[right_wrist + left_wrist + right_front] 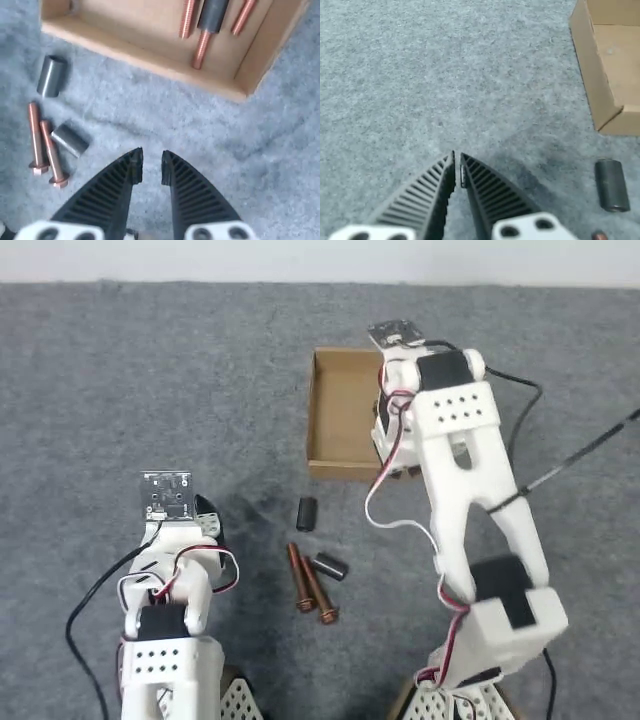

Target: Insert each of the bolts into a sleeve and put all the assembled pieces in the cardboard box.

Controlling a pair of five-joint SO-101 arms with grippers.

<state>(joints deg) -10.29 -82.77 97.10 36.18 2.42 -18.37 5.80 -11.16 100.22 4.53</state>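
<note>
From above: looks down on a grey carpeted bench (120, 370) with two white arms side by side. Shows a cardboard box (345, 410) on the far half, open at the top, with the right arm (460, 430) stretched over its right side. Shows two copper bolts (299, 577) lying loose and touching on the bench between the arms, heads toward the near edge. Places a dark sleeve (328, 566) just beside the bolts and a second sleeve (307, 513) between them and the box. Puts the left arm (170, 600) at the near left, well apart from the box.

From the left wrist: shows the left end effector (457, 157) low over bare bench, with ribbed fingers all but touching at the tips and nothing held. Takes in a corner of the box farther off and one loose sleeve lying near that corner.

From the right wrist: shows the right end effector (150, 156) above the bench just outside the box wall, with fingers a little apart and nothing between them. Shows inside the box a sleeved bolt (212, 12) lying flat, flanked by two more copper shafts (187, 20) cut off at the frame edge; impossible to tell whether those are sleeved. Shows the two loose bolts and both loose sleeves on the bench outside the box.
</note>
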